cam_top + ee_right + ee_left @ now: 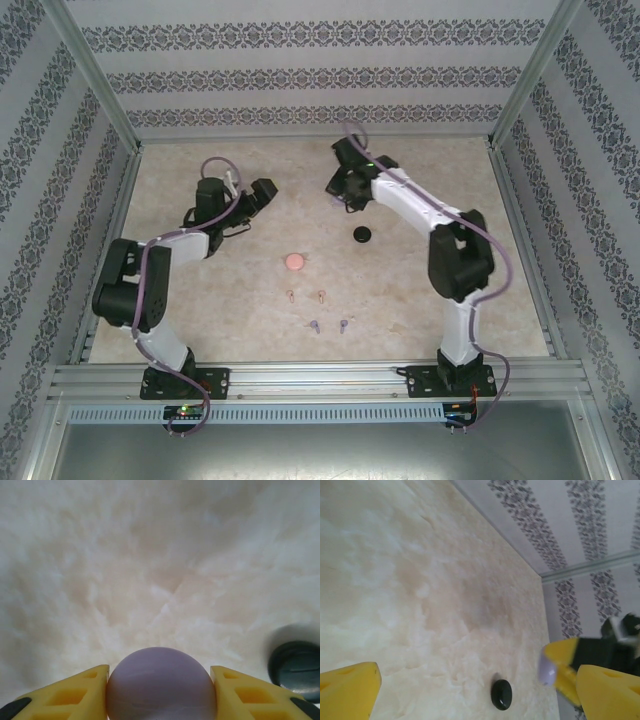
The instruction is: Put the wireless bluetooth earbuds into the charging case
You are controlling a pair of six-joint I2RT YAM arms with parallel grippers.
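Lilac and round, one charging case (pixel 160 685) sits pinched between the yellow fingers (pixel 75 690) of the right gripper (pixel 345 188), far across the surface (pixel 200 300). Just nearer than it lies a black case (pixel 362 234), closed. A pink case (pixel 295 262) rests mid-surface. Two pinkish-tan earbuds (pixel 290 295) and two light purple earbuds (pixel 313 326) lie loose nearer the arms, outside every case. The left gripper (pixel 258 195) gapes wide, holding nothing.

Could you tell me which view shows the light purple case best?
Right wrist: the light purple case sits close up between the fingers of the right gripper. The left wrist view catches just its edge.
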